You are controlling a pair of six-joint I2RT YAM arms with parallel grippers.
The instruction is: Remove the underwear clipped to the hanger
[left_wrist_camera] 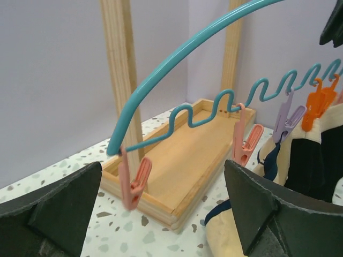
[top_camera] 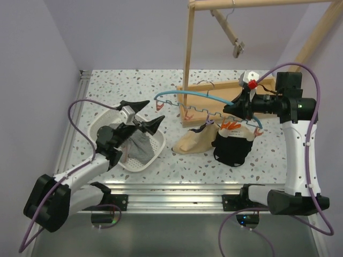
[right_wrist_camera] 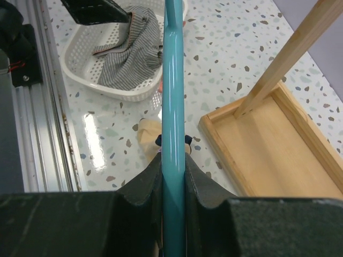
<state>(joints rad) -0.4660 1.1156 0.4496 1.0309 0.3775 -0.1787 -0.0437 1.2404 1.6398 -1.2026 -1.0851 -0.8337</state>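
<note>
Our right gripper (top_camera: 236,110) is clamped tight on the teal hanger (top_camera: 182,95), propping it up so the clips (left_wrist_camera: 244,144) are easy to reach. The left gripper (top_camera: 143,115) hangs spread wide, holding nothing, over the white basket (top_camera: 96,126) at 9 o'clock, where the grey striped pair (top_camera: 140,147) lies. The beige pair (top_camera: 194,140) and black pair (top_camera: 233,147) are still clipped on at 4 o'clock, sagging onto the table (top_camera: 177,166). We reckon beige goes next.

basket (top_camera: 96,125) left, one pair (top_camera: 140,146) in it | middle pair (top_camera: 194,142), right pair (top_camera: 233,150): apparently under hanger (top_camera: 203,93)
</note>
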